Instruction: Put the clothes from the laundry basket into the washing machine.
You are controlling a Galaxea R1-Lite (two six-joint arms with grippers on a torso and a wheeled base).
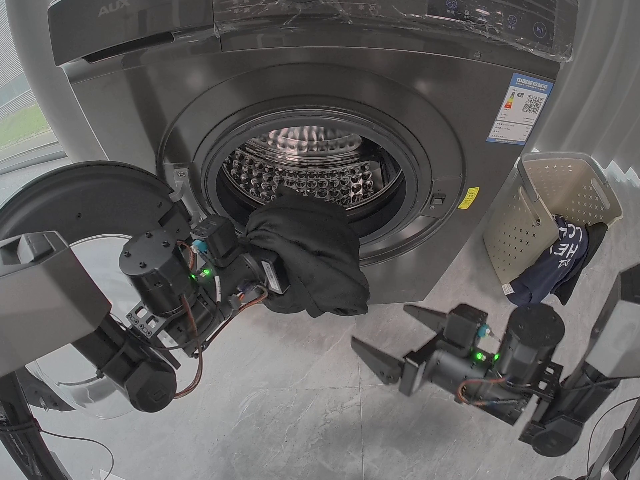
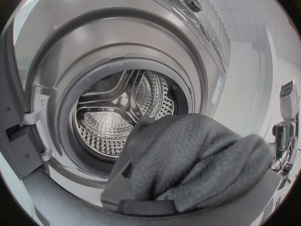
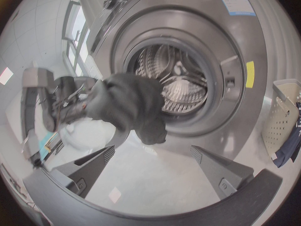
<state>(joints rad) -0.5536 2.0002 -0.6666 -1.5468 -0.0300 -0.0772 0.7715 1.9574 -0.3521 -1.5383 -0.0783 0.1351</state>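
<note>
L gripper (image 1: pixel 281 269) is closed on the black garment (image 1: pixel 317 261), w/ the cloth bunched over & around the claw so the fingertips are buried in it. In the L wrist view the black garment (image 2: pixel 194 154) heaps over the jaws, one finger (image 2: pixel 116 179) poking out beside it. The bundle sits right at the mouth of the washing machine (image 1: pixel 400 88). Its upper part overlaps the lower lip of the opening, and the rest hangs down in front of the machine's front panel, clear of the floor (image 1: pixel 300 401). The drum (image 1: pixel 307 168) behind it is bare metal where visible. The door (image 1: pixel 80 201) is swung wide open on the robot's L side, next to the L arm. R gripper (image 1: pixel 379 323) is open w/ jaws spread wide & nothing between them. It is low over the floor, in front of the machine & to the R of the hanging cloth, well apart from it. From the R wrist view the black garment (image 3: pixel 131 101) shows beyond the two spread fingers (image 3: pixel 94 164), covering the L part of the opening. The laundry basket (image 1: pixel 573 181) stands tilted by the machine's R front corner, w/ a navy garment (image 1: pixel 557 268) spilling out over its lower rim. It lies near the R arm but isn't touching the claw.
</note>
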